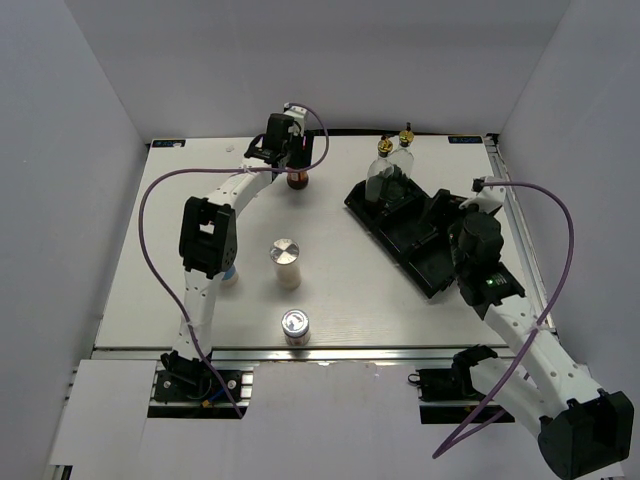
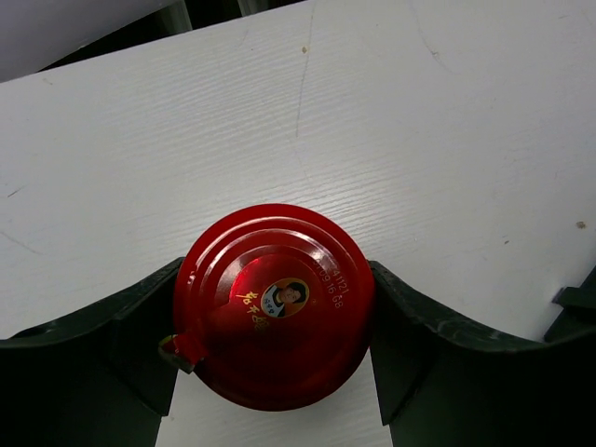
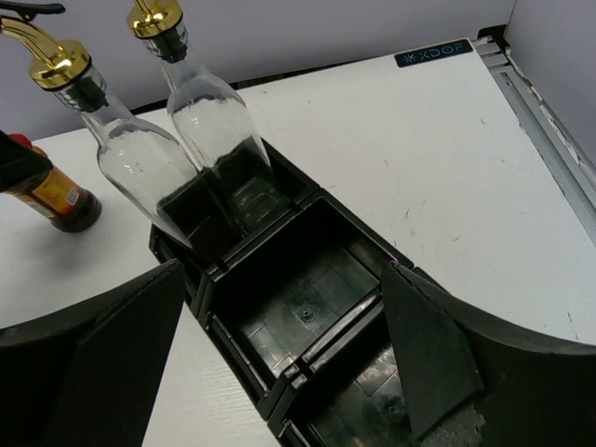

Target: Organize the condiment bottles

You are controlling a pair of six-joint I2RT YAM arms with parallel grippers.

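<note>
A dark jar with a red lid (image 2: pixel 270 279) stands on the white table at the far middle (image 1: pixel 298 182). My left gripper (image 2: pixel 277 321) reaches over it (image 1: pixel 296 165), and both fingers press against the lid's sides. Two clear glass bottles with gold pourers (image 3: pixel 140 163) (image 3: pixel 209 112) stand in the far end of the black tray (image 1: pixel 420 255). My right gripper (image 3: pixel 282 270) hangs open over an empty tray compartment (image 1: pixel 445 225). One silver-lidded shaker (image 1: pixel 286 262) stands mid-table and another (image 1: pixel 295 325) stands near the front edge. A blue-labelled one (image 1: pixel 229 273) peeks out behind the left arm.
The black compartmented tray (image 3: pixel 214 279) lies diagonally on the right half of the table, with its near compartments empty. Grey walls enclose the table on three sides. A metal rail (image 1: pixel 520 240) runs along the right edge.
</note>
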